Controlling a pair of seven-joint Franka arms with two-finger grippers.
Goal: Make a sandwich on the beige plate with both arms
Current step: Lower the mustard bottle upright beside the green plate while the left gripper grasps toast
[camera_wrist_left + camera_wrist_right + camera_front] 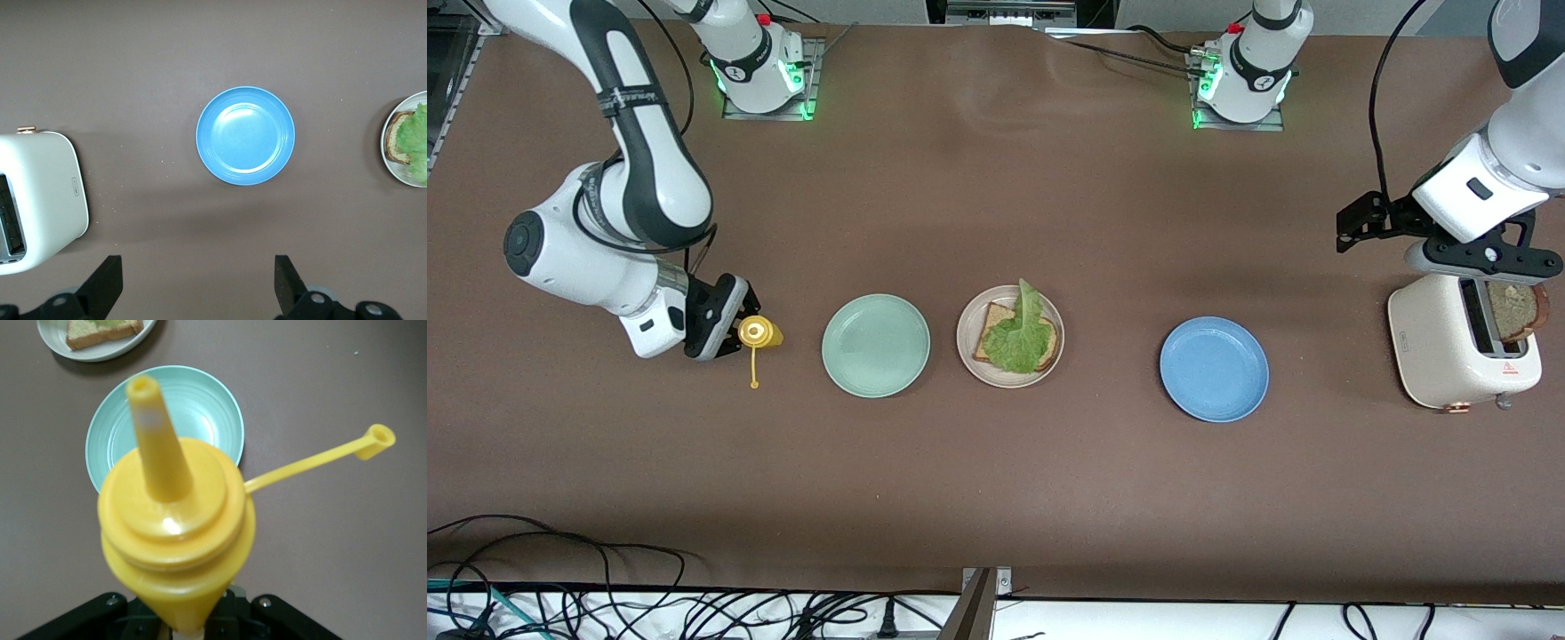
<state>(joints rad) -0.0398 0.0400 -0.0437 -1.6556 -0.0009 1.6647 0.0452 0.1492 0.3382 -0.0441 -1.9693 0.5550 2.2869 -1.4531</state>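
Note:
The beige plate (1005,380) sits mid-table with one brown bread slice (992,320) on it and a green lettuce leaf (1021,340) on top. The plate also shows in the left wrist view (395,170) and the right wrist view (100,351). A second bread slice (1517,311) stands in the cream toaster (1449,351). My left gripper (1489,265) hovers over the toaster, open and empty (197,287). My right gripper (734,331) is shut on a yellow squeeze bottle (759,332) beside the mint-green plate (876,345). The bottle (177,520) has its tethered cap (377,442) hanging open.
A blue plate (1214,369) lies between the beige plate and the toaster, and shows in the left wrist view (245,135). The toaster (43,193) stands at the left arm's end of the table. Cables lie along the table edge nearest the front camera.

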